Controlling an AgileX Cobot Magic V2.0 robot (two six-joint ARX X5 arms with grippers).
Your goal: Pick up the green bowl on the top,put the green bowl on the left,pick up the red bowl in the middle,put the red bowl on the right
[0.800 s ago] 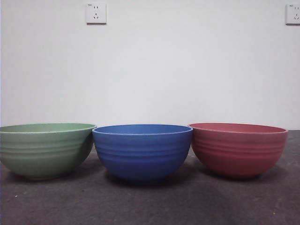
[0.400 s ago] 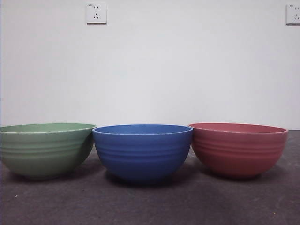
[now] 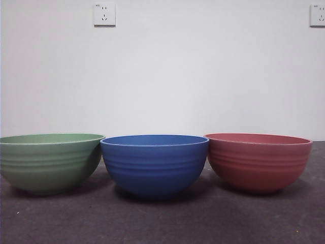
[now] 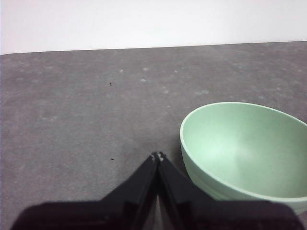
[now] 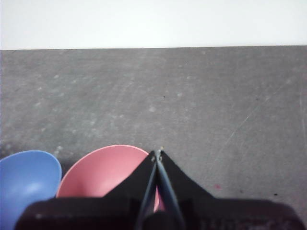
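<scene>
Sitting in a row across the lower frame of the front view, the green bowl (image 3: 48, 162) is lying left, the blue bowl (image 3: 154, 165) middle, the red bowl (image 3: 258, 161) right, all matte and ribbed. The left hand (image 4: 157, 156) and the right hand (image 5: 157, 154) are hovering pinched together, holding nothing, each just beside its own bowl on the grey surface (image 3: 162, 223); the task is looking finished.

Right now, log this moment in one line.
green bowl left | blue bowl middle | red bowl right | left gripper shut | right gripper shut
</scene>
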